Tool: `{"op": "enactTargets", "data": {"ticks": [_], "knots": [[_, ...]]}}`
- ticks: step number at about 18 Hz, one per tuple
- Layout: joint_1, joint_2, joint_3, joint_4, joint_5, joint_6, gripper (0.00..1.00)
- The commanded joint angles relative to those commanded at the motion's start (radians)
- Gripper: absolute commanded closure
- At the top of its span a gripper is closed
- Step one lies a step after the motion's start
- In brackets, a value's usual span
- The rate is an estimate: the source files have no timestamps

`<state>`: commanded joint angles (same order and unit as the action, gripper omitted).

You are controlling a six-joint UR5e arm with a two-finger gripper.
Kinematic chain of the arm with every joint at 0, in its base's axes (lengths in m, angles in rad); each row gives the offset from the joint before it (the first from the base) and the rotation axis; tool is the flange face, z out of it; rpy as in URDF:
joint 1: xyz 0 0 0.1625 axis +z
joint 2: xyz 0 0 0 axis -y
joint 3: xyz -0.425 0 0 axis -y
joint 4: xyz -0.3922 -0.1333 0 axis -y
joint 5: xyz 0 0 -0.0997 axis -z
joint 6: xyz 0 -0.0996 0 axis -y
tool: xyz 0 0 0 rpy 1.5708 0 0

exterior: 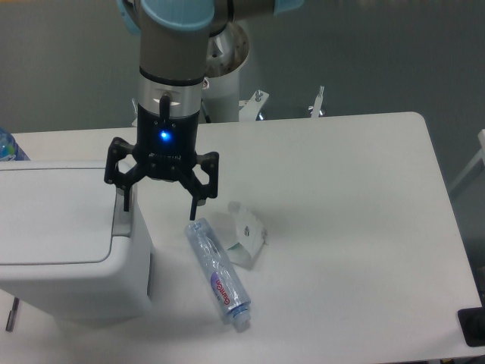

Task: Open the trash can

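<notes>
Under spread claw (160, 204), trash can (57, 235) edge

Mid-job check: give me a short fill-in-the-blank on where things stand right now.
1. The trash can lid is ____.
2. The gripper hangs with its jaws ____ at the bin's right edge.
3. The clear plastic bottle is lying ____ on the table.
4. The grey push tab sits on the lid's ____ side.

Missing words: closed; open; flat; right
</notes>
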<state>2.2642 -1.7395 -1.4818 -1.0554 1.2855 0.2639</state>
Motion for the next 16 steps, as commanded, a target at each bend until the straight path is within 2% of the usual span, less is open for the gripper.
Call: {"op": "enactTargets", "data": {"ticks": [16], "knots": [[0.000,-0.008,-0.015,0.000,0.002,-0.005,0.00]]}}
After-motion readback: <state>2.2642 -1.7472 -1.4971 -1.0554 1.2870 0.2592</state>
